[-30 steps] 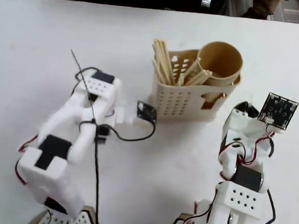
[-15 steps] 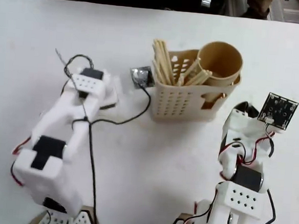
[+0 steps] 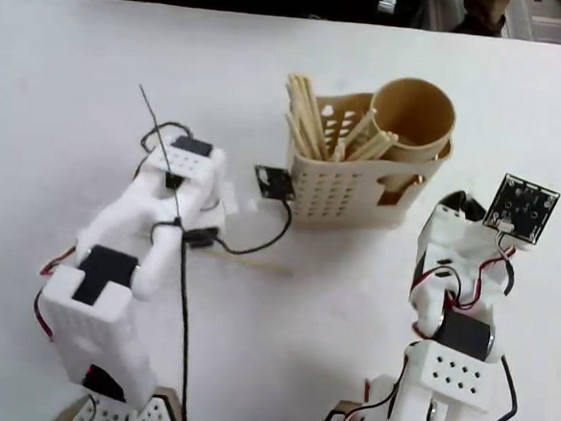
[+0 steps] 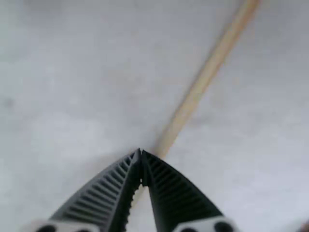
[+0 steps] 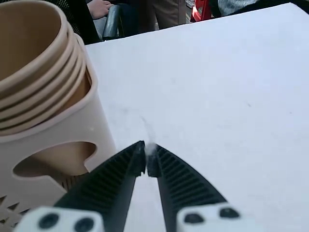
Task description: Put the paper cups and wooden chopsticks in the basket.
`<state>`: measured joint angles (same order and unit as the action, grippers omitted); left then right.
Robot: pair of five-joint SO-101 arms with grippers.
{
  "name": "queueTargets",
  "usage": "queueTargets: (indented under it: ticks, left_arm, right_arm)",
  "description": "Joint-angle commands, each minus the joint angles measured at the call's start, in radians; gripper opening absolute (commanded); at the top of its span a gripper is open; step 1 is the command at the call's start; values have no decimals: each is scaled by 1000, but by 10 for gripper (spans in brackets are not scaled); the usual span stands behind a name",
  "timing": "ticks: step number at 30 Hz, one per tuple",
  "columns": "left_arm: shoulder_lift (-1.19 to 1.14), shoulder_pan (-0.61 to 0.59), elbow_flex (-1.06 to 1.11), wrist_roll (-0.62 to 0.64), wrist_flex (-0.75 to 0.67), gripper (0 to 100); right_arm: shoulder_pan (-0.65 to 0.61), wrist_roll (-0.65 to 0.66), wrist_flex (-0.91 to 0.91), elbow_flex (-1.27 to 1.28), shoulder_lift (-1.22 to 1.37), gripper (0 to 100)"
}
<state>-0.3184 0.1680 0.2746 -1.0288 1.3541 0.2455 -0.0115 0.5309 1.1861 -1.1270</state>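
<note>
The left end effector is closed above a pale wooden chopstick beside the beige perforated plastic basket; the right end effector is closed too.

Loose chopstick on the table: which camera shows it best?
The left wrist view: the chopstick lies large and close, running away from the left gripper. The high view gives just a thin pale sliver beside the left arm.

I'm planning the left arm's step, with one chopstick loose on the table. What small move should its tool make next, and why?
Probably open the left tool and lower it astride the chopstick. Its jaws are shut, tips together just over the chopstick, which lies flat on the table outside the basket. While shut, it likely cannot take hold.
</note>
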Motion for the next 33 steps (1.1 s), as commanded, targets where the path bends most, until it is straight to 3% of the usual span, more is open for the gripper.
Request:
queueTargets:
  ticks: [1, 9, 13, 19, 23, 28, 33]
  left_arm:
    - [12, 71, -34, 20, 149, 22]
    - [255, 85, -23, 94, 187, 23]
    - [343, 159, 15, 95, 180, 38]
    - [291, 252, 192, 176, -58, 216]
    - [219, 285, 242, 198, -173, 218]
    - [134, 282, 152, 201, -121, 216]
    - [12, 292, 46, 235, -35, 108]
  right_arm:
    - [-1, 12, -21, -14, -18, 18]
    - [-1, 12, -21, -14, -18, 18]
    - [5, 12, -21, -14, -18, 18]
    - [50, 9, -21, -15, -19, 18]
    - [50, 9, -21, -15, -19, 18]
    - [50, 9, -24, -15, -19, 18]
    - [50, 9, -36, -15, -19, 18]
